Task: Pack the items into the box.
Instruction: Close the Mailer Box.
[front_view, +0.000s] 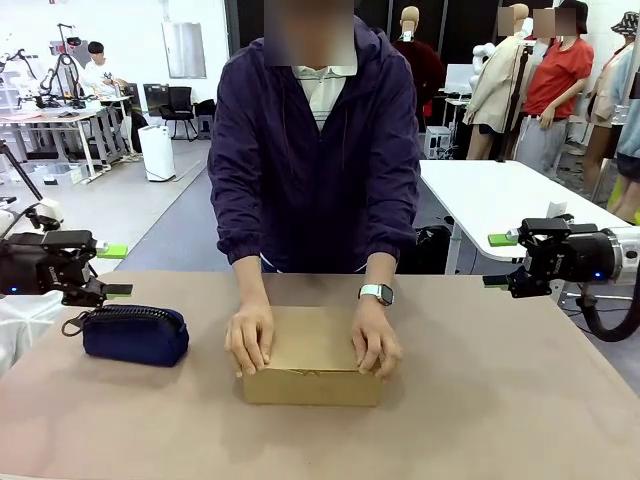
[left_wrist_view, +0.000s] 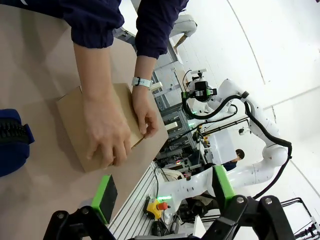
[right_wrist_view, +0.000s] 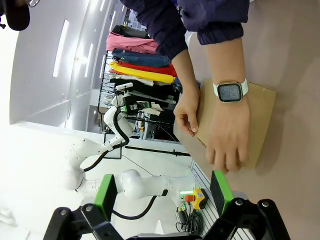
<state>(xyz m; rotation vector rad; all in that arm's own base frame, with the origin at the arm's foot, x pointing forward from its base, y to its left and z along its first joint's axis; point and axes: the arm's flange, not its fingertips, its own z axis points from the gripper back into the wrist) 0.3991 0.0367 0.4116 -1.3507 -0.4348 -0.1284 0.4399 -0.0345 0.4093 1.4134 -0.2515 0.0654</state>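
At the middle of the tabletop (front_view: 480, 400) we see the box (front_view: 312, 362), closed, with the person's hands pressing on its top: one hand (front_view: 250, 340) at the box's 9 o'clock edge, the other hand (front_view: 376, 345), with a wristwatch (front_view: 377, 293) above it, at the 3 o'clock edge. Toward 9 o'clock from the box, well apart, lies a navy zip pouch (front_view: 134, 333). Our left gripper (front_view: 116, 270) hovers high up beyond the pouch, at the tabletop's left edge, its jaws apart and holding nothing. Our right gripper (front_view: 499, 261) hangs at the far right edge, toward 2 o'clock from the box, jaws likewise apart. Neither touches the box.
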